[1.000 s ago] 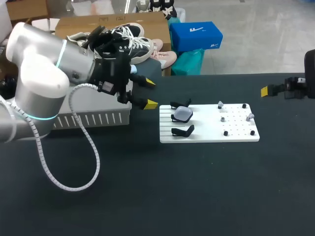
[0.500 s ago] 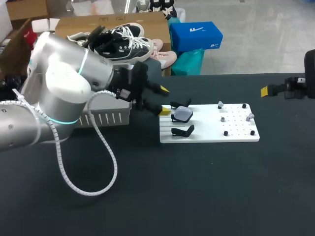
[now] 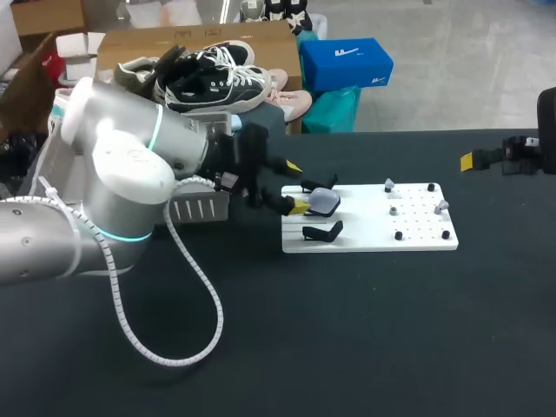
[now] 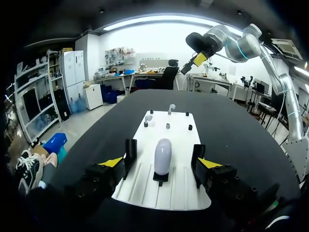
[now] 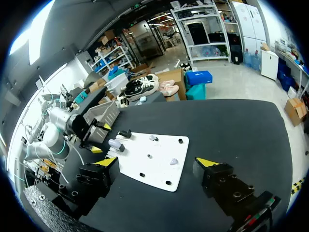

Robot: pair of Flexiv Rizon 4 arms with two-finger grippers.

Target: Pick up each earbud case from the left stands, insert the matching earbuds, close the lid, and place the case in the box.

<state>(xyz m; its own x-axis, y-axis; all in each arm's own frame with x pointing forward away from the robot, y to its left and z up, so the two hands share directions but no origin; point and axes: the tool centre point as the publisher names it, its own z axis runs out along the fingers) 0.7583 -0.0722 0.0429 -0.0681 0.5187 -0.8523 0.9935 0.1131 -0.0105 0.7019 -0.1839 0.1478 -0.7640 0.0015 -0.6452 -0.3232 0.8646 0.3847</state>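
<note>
1. Earbud case (image 3: 324, 201) and everything listed below sit on or over the black desk (image 3: 365, 330).
2. Left arm (image 3: 113, 200) comes in from the left side and reaches across the desk to the left end of the board.
3. Grey slotted box (image 3: 198, 208) sits on the desk behind the left arm, which partly hides it.
4. White board (image 3: 373, 239) lies flat near mid-desk, close to the box.
5. Left gripper (image 4: 161, 164) is released. Its fingers are spread to either side of the case, with a gap on both sides and no contact.
6. Right gripper (image 5: 158, 164) is released with nothing between its fingers. It is near the desk's far right edge, well apart from the board.
7. Earbud case is grey and appears closed. It is seated on the middle of three black stands (image 3: 323, 231) at the board's left end.
8. Earbuds (image 3: 441, 206) are small pale pieces on pegs at the board's right end.
</note>
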